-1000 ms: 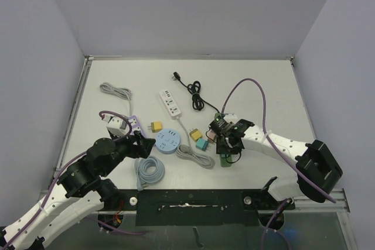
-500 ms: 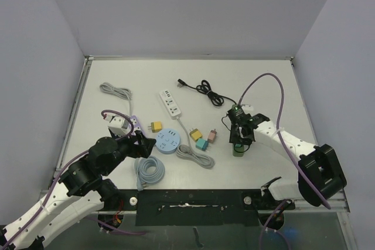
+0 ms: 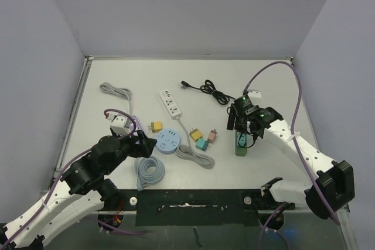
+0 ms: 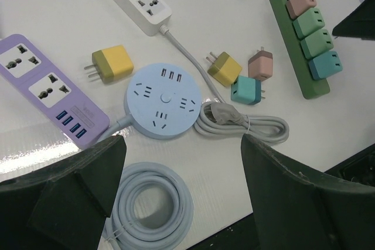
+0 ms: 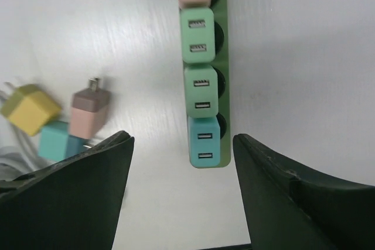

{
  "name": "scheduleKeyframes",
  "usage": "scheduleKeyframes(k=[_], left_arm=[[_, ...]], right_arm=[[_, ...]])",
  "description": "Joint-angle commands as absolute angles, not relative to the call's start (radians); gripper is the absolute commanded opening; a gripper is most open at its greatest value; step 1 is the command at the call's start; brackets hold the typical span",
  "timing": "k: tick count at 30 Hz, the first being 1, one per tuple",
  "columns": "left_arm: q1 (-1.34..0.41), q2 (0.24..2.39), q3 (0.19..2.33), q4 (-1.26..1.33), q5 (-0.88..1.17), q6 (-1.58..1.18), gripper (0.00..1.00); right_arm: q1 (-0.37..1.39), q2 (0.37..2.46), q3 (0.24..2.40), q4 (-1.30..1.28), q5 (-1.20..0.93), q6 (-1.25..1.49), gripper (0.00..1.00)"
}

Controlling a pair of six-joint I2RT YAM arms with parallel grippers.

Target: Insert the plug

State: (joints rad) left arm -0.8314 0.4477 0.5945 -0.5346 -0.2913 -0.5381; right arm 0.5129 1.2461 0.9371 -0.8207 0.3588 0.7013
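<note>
A green power strip lies on the table right of centre, with a pink, two green and a teal plug seated in it. My right gripper hovers just over it, open and holding nothing; in the right wrist view its fingers stand either side of the strip's teal end. Loose plugs lie to the left: pink, teal and yellow, with a second yellow one further left. My left gripper is open and empty above a pale blue cable coil.
A round blue socket, a white strip and a purple strip lie left of centre. A grey coiled cord sits in front of the loose plugs. The green strip's black cable trails to the back. Another grey cord lies at far left.
My right gripper dragged the green strip to the right, its black cable following, then opened and let it go. The left arm has barely moved.
</note>
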Motion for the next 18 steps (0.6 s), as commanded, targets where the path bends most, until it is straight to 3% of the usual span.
scheduleKeyframes(k=[1, 10, 18], left_arm=[[-0.833, 0.468, 0.621, -0.486, -0.295, -0.531, 0.78], [-0.833, 0.5, 0.61, -0.441, -0.266, -0.555, 0.78], [-0.833, 0.522, 0.581, -0.406, -0.235, -0.593, 0.78]], right_arm=[[0.541, 1.178, 1.047, -0.837, 0.392, 0.672, 0.71], [0.667, 1.347, 1.096, -0.679, 0.339, 0.733, 0.71], [0.681, 1.529, 1.049, -0.548, 0.298, 0.888, 0.63]])
